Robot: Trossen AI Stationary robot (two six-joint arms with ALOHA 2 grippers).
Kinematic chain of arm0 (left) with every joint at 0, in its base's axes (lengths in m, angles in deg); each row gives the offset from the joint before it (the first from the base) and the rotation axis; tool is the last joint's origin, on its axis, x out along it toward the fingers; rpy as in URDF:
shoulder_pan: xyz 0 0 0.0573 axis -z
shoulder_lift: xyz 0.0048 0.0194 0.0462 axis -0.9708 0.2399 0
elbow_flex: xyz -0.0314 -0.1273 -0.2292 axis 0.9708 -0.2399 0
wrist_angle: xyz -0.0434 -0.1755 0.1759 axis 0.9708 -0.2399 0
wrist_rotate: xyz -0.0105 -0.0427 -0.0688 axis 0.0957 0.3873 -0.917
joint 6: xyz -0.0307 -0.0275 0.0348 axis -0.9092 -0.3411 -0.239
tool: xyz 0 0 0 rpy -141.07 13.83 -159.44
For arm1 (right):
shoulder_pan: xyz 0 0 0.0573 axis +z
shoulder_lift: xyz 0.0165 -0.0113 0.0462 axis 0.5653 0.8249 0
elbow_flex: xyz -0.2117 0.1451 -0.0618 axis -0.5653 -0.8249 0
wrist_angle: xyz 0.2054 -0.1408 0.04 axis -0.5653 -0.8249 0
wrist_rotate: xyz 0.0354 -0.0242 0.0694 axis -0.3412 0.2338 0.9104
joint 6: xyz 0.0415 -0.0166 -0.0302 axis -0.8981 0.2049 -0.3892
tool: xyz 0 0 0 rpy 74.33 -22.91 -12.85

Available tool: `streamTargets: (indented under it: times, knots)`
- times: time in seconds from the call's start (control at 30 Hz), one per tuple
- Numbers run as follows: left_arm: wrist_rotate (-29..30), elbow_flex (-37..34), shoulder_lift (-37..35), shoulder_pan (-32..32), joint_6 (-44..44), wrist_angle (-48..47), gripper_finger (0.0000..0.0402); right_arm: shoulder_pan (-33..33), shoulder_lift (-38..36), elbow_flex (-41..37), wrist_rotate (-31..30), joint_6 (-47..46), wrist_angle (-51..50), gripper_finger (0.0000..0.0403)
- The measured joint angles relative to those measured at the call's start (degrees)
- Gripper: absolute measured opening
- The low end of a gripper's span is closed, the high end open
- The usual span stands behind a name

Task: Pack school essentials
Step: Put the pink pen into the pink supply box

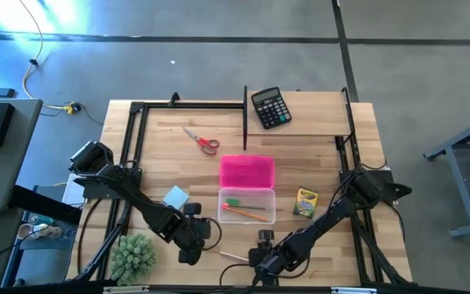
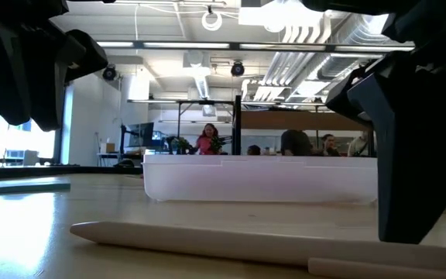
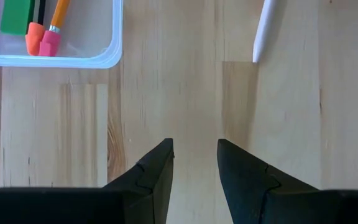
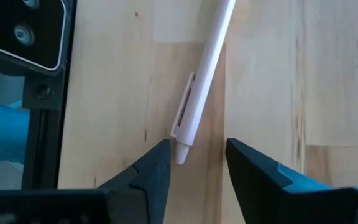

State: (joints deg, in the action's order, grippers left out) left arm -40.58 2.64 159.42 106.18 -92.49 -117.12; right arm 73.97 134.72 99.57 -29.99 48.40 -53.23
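A white pen (image 4: 197, 93) with a clip lies on the wooden table near its front edge (image 1: 235, 256). My right gripper (image 4: 197, 158) is open and points steeply down, one finger on either side of the pen's clip end. My left gripper (image 3: 196, 155) hangs a little to the left (image 1: 190, 245), open over bare wood, with nothing between its fingers. The clear case (image 1: 247, 206), its pink lid (image 1: 247, 171) laid open behind it, holds a green eraser (image 3: 14, 15) and pencils (image 1: 247, 213). My right gripper comes at the pen's clip end (image 4: 181, 149) from above, slanting, with its fingers across the pen. The pen lies flat on the table. That end sits close beside one fingertip (image 4: 161, 155), but I cannot tell whether the two touch.
Red-handled scissors (image 1: 202, 140) and a black calculator (image 1: 270, 108) lie toward the far edge. A crayon box (image 1: 304, 201) lies right of the case, and a light-blue notepad (image 1: 175, 197) left of it. A green spiky plant (image 1: 133, 255) sits at the front left.
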Motion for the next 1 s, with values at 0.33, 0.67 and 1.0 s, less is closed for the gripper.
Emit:
streamTargets:
  times: [0.33, 0.67, 1.0]
  knots:
    - [0.0, 0.0, 0.0, 0.0, 0.0, 0.0, 0.0113, -0.2, 0.0, 0.1, -0.9, 0.4, -3.3, 0.0134]
    - [0.2, 0.0, 0.0, 0.0, 0.0, 0.0, 0.0113, -0.2, -0.1, 0.1, -3.2, 4.4, -4.7, 0.0133]
    - [0.2, 0.0, 0.0, 0.0, 0.0, -0.1, 0.0113, -0.5, -0.1, 0.0, -2.3, 9.6, -4.1, 0.0111]
